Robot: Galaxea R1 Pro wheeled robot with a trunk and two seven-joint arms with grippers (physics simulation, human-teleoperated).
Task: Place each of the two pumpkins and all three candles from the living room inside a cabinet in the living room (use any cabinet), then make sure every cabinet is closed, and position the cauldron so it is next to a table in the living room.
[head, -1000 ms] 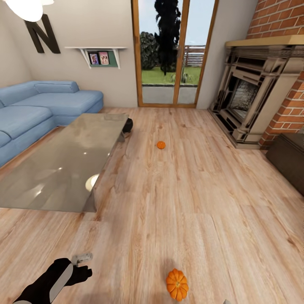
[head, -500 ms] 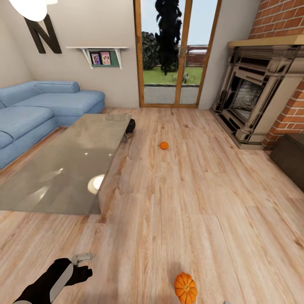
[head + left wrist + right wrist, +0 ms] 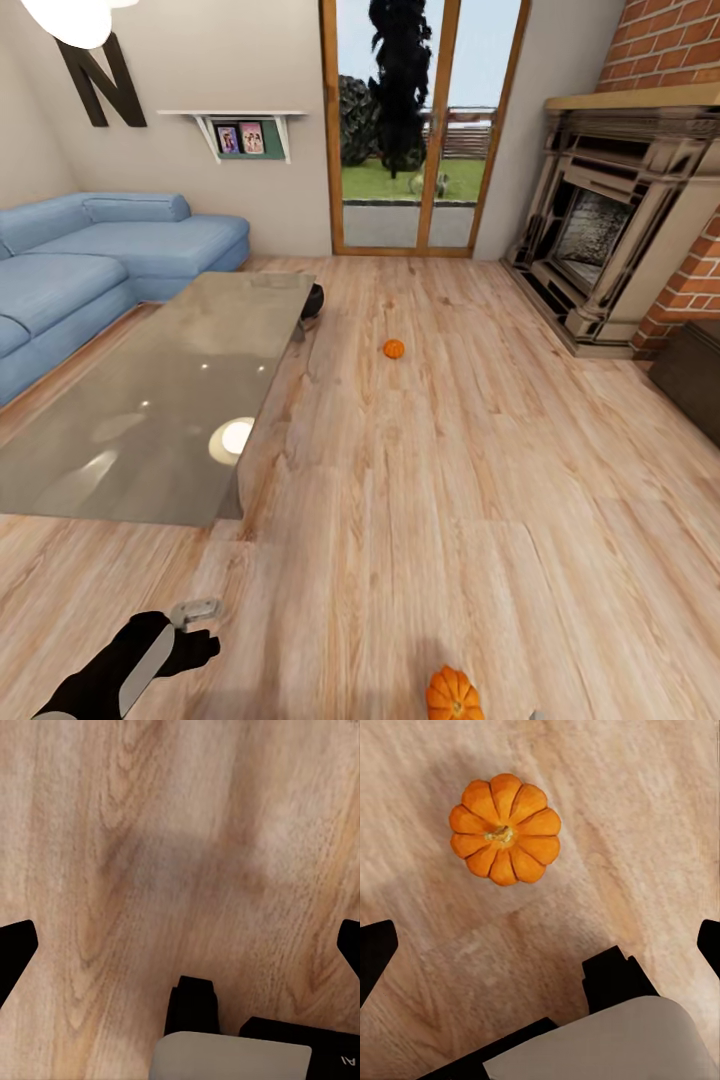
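One orange pumpkin (image 3: 455,694) lies on the wood floor at the head view's bottom edge, right of centre. From above, it (image 3: 505,829) sits ahead of my open right gripper (image 3: 540,945), apart from both fingertips. A second pumpkin (image 3: 394,348) rests farther off, mid-room. The black cauldron (image 3: 314,300) peeks out behind the far corner of the glass table (image 3: 150,420). The dark brown cabinet (image 3: 697,375) stands at the right edge, its front shut. My left gripper (image 3: 180,945) hangs open over bare floor, with the left arm (image 3: 140,660) at lower left. The candles are out of view.
A blue sofa (image 3: 90,260) runs along the left wall behind the table. A brick fireplace (image 3: 610,240) fills the right wall, and a glass door (image 3: 420,130) is straight ahead. Open wood floor (image 3: 450,480) stretches between table and cabinet.
The whole head view has shifted, so the camera has moved: the near pumpkin now sits lower and further right in the picture. The left arm keeps its pose.
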